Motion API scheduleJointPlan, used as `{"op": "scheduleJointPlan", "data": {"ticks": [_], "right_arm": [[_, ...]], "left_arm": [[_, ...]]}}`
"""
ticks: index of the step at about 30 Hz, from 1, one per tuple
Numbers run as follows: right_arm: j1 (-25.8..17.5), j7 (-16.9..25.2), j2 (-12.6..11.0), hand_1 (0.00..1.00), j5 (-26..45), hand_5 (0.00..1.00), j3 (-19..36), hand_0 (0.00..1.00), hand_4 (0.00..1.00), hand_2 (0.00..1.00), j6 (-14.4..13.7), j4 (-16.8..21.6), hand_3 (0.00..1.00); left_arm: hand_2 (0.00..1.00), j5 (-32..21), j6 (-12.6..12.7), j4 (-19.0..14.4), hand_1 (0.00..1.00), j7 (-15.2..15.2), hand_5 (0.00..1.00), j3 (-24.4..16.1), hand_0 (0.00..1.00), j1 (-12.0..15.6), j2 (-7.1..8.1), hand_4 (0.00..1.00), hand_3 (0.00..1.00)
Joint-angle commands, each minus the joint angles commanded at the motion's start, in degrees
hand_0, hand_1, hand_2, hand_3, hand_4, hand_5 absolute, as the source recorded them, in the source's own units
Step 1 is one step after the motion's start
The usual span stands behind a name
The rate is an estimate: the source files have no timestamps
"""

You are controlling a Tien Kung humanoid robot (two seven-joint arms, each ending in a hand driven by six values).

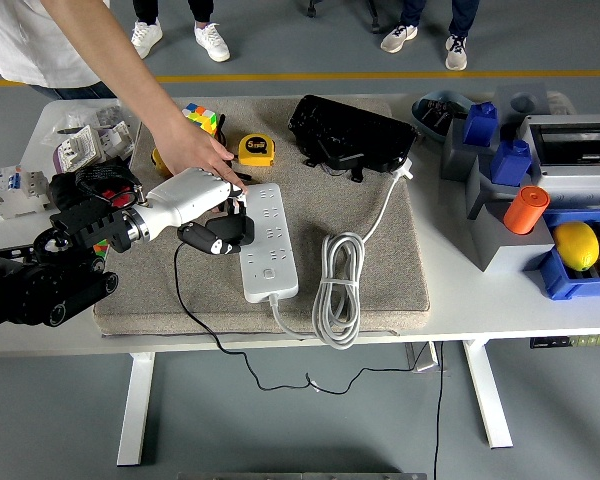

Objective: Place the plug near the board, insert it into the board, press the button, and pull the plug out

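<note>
A white power strip (266,241) lies lengthwise on the grey mat (380,260), its own white cable coiled (338,285) to its right. My left hand (217,222), white-backed with black fingers, comes in from the left and is shut on a black plug (230,236) with a thin black cord (185,290), held against the strip's left edge. A person's hand (195,150) reaches down from the top left and is at the far side of my hand. My right arm does not show.
Behind the strip sit a yellow tape measure (257,149), a colour cube (202,116) and a black bag (350,132). Breakers (20,185) lie at far left. Blue and grey boxes (500,170), an orange cylinder (525,209) and a lemon (576,244) crowd the right side.
</note>
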Motion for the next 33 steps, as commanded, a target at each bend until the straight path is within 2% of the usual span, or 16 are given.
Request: {"op": "scheduleJointPlan", "data": {"ticks": [17,32,33], "right_arm": [[0.0,0.0,0.0,0.705,-0.1,0.555,0.0,0.703,0.998,0.688,0.0,0.0,0.581],[0.0,0.0,0.0,0.706,0.0,0.556,-0.1,0.702,0.998,0.688,0.0,0.0,0.582],[0.0,0.0,0.0,0.705,-0.1,0.555,-0.1,0.703,0.998,0.688,0.0,0.0,0.581]], "left_arm": [[0.519,0.2,-1.7,0.1,0.504,2.5,0.143,-0.1,0.517,-0.2,-0.26,0.829,0.559],[0.565,-1.0,-2.7,-0.1,0.546,2.4,0.164,-0.8,0.527,0.0,-0.01,0.846,0.575],[0.578,-1.0,-2.8,-0.1,0.570,2.5,0.279,-0.8,0.552,0.0,0.00,0.947,0.593]]}}
